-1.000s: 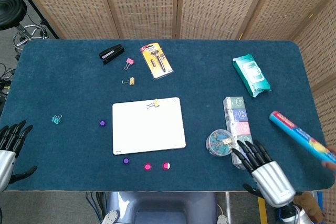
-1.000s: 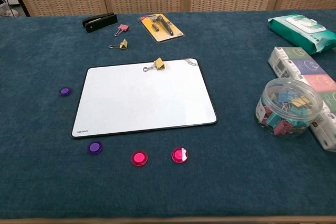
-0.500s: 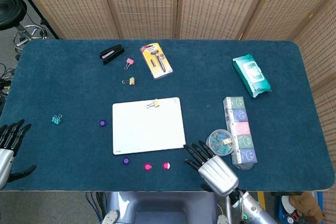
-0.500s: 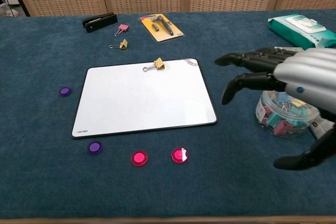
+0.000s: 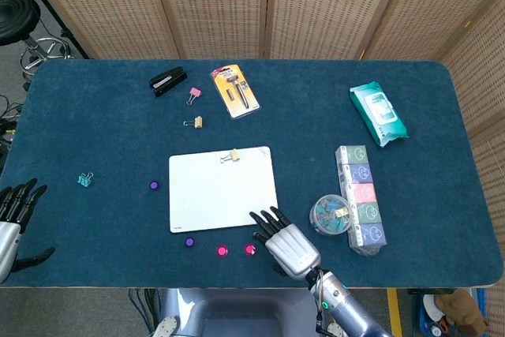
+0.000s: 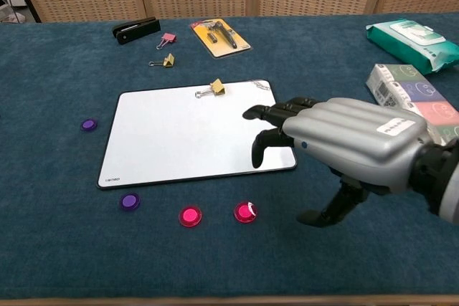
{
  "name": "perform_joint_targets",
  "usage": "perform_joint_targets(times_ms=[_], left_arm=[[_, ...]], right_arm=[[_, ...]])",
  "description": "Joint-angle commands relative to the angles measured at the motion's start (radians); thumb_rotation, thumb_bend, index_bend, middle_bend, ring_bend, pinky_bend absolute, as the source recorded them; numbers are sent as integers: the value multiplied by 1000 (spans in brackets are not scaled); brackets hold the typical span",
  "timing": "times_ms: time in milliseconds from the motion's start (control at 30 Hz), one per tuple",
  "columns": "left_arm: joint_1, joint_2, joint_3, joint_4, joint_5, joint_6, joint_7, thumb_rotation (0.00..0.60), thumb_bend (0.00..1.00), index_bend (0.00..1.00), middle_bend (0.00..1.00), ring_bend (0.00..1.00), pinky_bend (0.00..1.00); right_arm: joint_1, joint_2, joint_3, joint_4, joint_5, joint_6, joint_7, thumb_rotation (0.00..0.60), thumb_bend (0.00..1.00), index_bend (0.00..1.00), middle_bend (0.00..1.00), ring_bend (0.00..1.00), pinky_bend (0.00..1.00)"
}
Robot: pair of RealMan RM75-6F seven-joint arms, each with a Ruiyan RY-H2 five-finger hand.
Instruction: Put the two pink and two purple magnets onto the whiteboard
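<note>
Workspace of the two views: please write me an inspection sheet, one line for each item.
Surface: dark blue table, flat.
Job's things: whiteboard bears only a yellow clip; two pink magnets and two purple magnets lie on the cloth, none on the board.
Clutter: stapler, razor pack, wipes, clip jar, boxes.
Hands: right hand open above the board's near right corner; left hand open at the table's edge.
Cables: some by the stool and below the table's near edge.
Surroundings: wicker screens, stool.

Glossy whiteboard (image 6: 193,134); matt cloth table (image 6: 64,249)
</note>
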Motion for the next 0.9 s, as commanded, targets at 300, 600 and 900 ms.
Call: perform_joint_targets(times_ms=[300,600,900], left_arm=[[-5,3,-2,-1,-8,-10,-5,600,8,0,0,0,0],[-5,9,-3,-2,-12,-8,-18,600,7,0,0,0,0],[-6,21,-9,-1,-24,-7,-48,600,8,0,0,0,0]], right_arm=[[72,-87,-8,60,179,23,-59,600,265,318,0,0,0],[124,-138,-11,102,271,47,-68,600,265,326,0,0,0],[165,-170,-1,128,340,65,-29,600,268,330,0,0,0]])
